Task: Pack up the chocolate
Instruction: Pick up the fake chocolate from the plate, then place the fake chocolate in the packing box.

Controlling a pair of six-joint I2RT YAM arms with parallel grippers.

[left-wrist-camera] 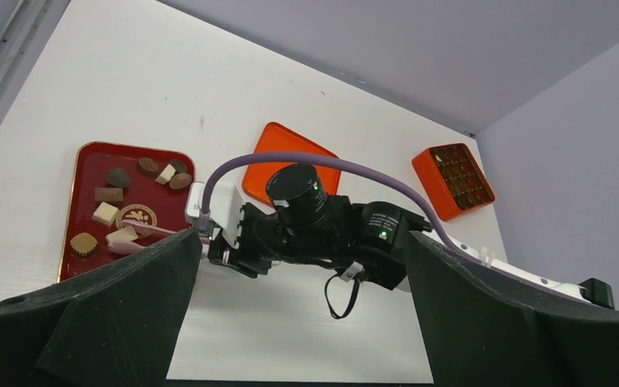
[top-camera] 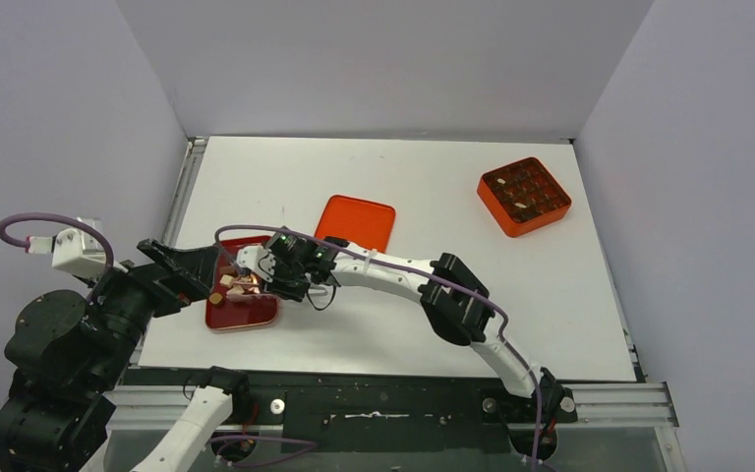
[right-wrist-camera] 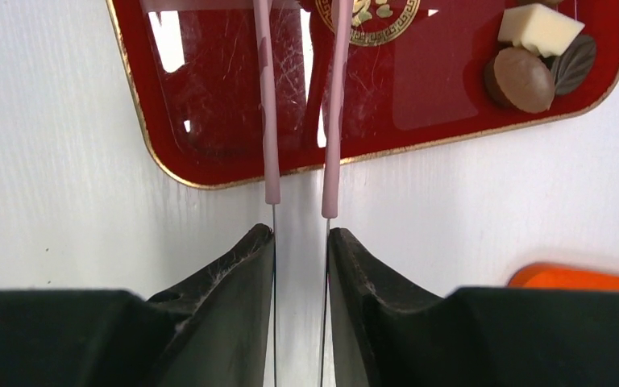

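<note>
Chocolate (left-wrist-camera: pixel 106 214) pieces, some dark brown and some pale cream, lie scattered on a red tray (left-wrist-camera: pixel 85 181) at the left side of the white table (top-camera: pixel 452 295). More pieces sit in some cells of an orange box (top-camera: pixel 524 196) far off at the back right, though how many cannot be made out. A flat orange lid (top-camera: pixel 356 223) lies on the table just behind the tray's right corner, well apart from the box. The right gripper (right-wrist-camera: pixel 300 238) is clamped on the thin metal stems of the pink tongs (right-wrist-camera: pixel 271 121), one finger pressing on each outer side, so the two pink arms stand close and nearly parallel. The tongs reach out over the tray toward its gold emblem; their tips run past the top edge of the right wrist view, and whether they pinch a piece cannot be told. Near the tray's right corner in that view, a round brown piece, a dark leaf-shaped one and a cream block touch each other. The left gripper (left-wrist-camera: pixel 298 242) hovers by the tray's near left edge, its fingers (left-wrist-camera: pixel 129 306) spread wide with nothing between them.
</note>
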